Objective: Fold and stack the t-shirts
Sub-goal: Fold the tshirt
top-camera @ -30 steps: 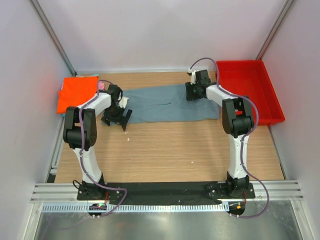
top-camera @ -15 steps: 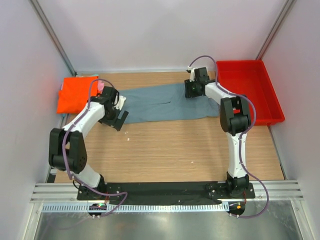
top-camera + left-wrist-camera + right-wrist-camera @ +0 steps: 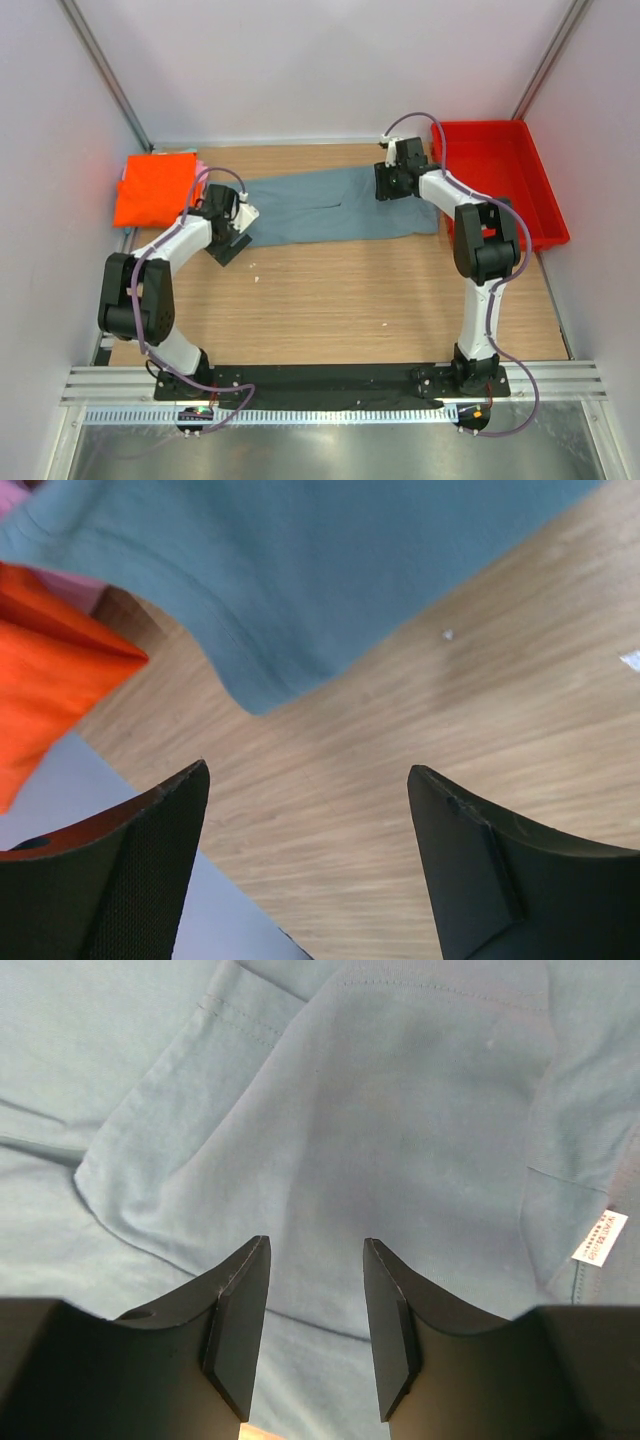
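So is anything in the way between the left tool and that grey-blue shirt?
Nothing visible is. The left tool stands open above the bare table, and a corner of the grey-blue shirt lies just ahead with only wood between them. The orange shirt sits off to one side, out of the path.

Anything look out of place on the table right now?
Nothing damaged. The grey-blue t-shirt lies as a long, rumpled strip, not a neat fold, and a small white speck sits on the wooden table beside it.
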Robot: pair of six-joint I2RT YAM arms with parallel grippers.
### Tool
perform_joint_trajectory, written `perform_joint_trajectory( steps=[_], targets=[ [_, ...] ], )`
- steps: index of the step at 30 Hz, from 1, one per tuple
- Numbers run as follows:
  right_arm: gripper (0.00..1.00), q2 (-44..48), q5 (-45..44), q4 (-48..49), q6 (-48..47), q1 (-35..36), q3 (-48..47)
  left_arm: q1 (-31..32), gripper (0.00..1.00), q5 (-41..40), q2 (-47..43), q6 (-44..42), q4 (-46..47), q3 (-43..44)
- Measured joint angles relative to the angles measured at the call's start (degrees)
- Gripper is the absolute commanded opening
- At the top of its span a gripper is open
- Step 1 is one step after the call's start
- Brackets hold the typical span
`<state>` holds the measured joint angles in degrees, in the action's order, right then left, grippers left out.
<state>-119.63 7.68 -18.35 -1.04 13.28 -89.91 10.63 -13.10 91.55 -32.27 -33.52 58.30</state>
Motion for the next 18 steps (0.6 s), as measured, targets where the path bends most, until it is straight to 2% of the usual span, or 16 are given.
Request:
perform_joint_trajectory(
  steps=[12, 18],
  targets=[
    [0.49, 2.1, 0.0, 0.7, 0.2, 0.0, 2.5, -1.7, 0.66, 1.6, 11.2, -1.7, 1.5, 8.1],
    [0.49, 2.1, 0.0, 0.8, 0.1, 0.0, 2.7, -4.3, 0.54, 3.8, 14.5, -1.6, -0.2, 10.1]
  ],
)
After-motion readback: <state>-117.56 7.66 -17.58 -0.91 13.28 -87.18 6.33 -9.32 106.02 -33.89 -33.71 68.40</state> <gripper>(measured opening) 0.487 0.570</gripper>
